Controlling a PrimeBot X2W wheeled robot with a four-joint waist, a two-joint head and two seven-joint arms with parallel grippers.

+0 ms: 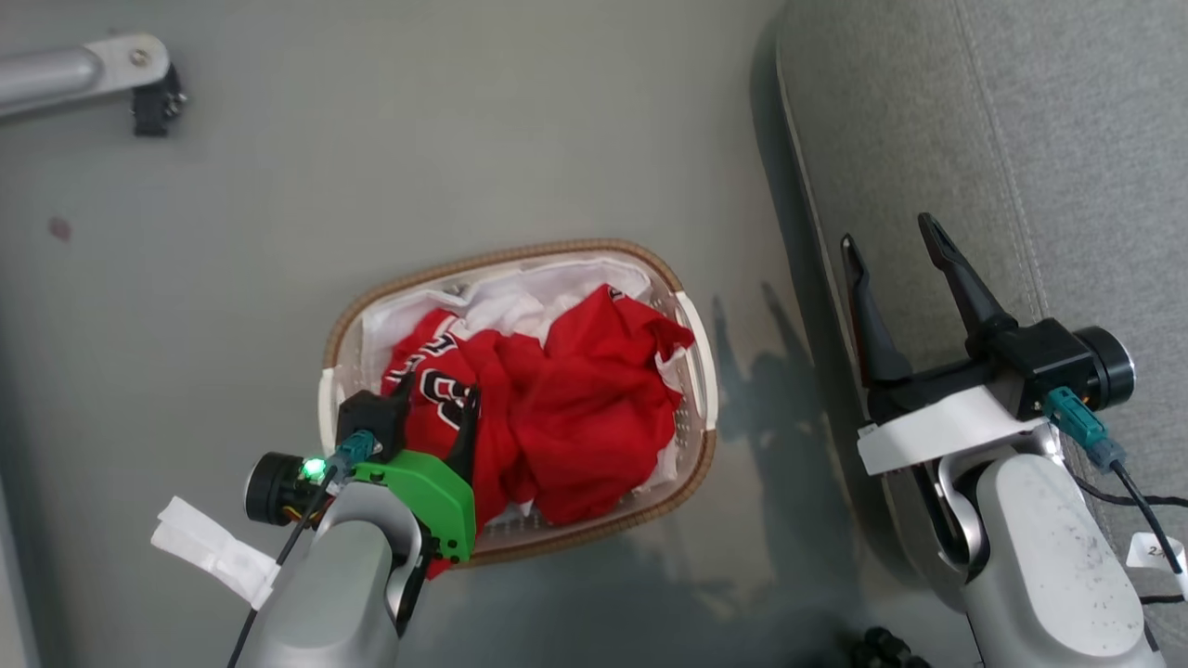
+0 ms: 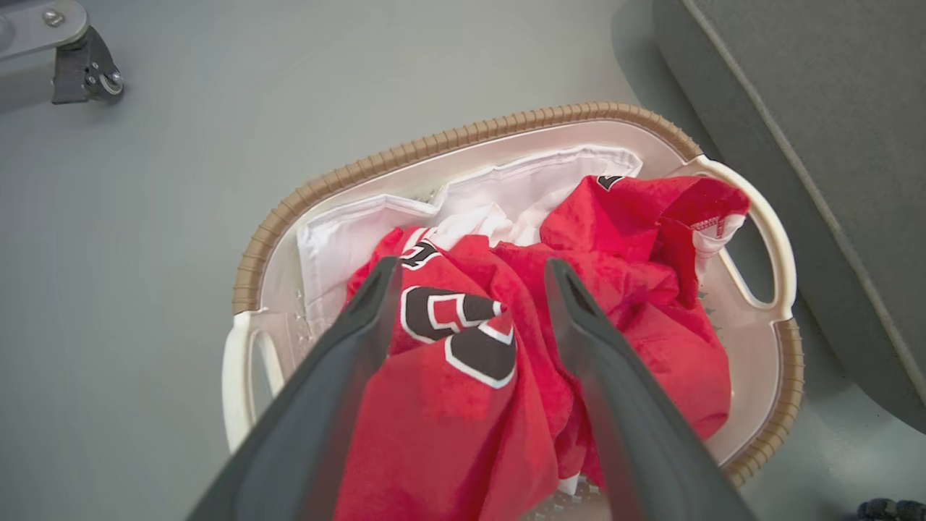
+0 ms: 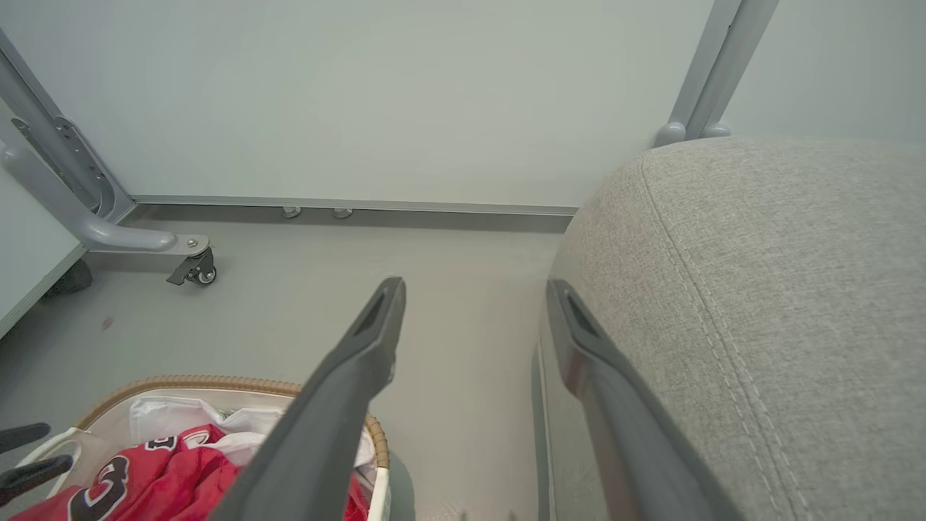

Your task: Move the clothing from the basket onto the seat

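Grey floor (image 1: 278,186) under basket (image 1: 520,252), pale wall (image 3: 405,94); left pincer (image 1: 439,388) and right pincer (image 1: 886,232) spread.

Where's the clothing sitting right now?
Head view, centre: the red clothing lies bunched in the basket on the floor, left of the seat, with the open left hand over its left part.

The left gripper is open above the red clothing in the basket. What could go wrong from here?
1. The white liner lies against the clothing; the left gripper might pinch it too and drag the basket.
2. The clothing is bunched in one heap, so one grasp may catch only a fold that slips.
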